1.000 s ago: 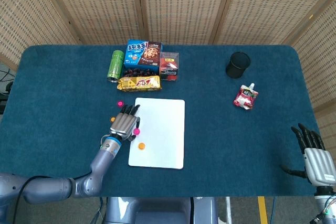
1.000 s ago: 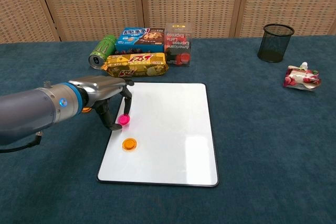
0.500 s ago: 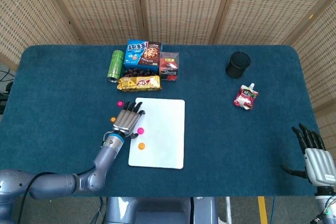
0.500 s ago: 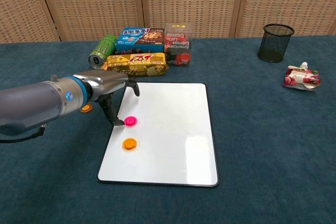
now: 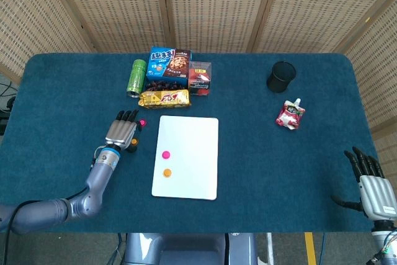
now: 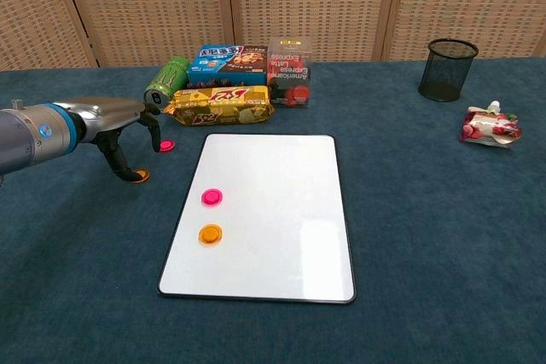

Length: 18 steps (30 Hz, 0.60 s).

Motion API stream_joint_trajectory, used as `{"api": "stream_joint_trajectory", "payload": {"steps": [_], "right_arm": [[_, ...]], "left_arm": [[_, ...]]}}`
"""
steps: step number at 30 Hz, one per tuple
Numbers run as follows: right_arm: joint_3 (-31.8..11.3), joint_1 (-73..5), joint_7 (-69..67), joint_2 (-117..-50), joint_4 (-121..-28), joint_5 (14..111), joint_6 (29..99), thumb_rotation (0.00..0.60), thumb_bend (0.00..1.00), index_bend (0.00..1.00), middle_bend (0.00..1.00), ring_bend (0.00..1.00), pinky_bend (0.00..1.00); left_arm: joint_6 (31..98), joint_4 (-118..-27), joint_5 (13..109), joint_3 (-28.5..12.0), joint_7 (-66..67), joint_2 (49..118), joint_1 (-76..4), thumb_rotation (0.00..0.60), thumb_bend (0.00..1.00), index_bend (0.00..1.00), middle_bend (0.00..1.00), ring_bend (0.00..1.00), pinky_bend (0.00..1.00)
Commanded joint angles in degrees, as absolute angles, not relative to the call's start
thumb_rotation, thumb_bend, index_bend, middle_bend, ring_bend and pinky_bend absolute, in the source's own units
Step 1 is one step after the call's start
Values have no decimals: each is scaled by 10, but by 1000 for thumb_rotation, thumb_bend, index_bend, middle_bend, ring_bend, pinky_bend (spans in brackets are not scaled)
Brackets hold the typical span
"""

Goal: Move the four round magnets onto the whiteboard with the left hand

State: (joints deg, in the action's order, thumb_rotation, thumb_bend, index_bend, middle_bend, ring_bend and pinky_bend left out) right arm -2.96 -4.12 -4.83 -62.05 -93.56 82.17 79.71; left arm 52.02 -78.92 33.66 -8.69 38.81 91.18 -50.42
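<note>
left hand [image 6: 115, 121] fingers spread, empty | above orange magnet [image 6: 138, 176] | pink magnet [image 6: 167, 145] beside

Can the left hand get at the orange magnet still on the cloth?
Probably yes: the left hand hangs right over the orange magnet off the whiteboard, a fingertip at it, nothing between. The pink magnet lies apart.

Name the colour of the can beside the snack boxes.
Green can, clearest in the chest view.
</note>
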Motion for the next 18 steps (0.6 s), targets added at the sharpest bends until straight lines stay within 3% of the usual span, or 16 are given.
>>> {"api": "stream_joint_trajectory", "payload": {"steps": [1,18], "right_arm": [[-30,-41,-47,-621,-936,821,797,600,78,0,0,0,0],[-29,-41,-53,-619,-935,823,797,600,75,0,0,0,0]], "left_arm": [[515,-783,338,-85,382,913,-504,600,265,362,0,0,0],[515,-765,328,-72,378,925,-502,600,322,394,0,0,0]]}}
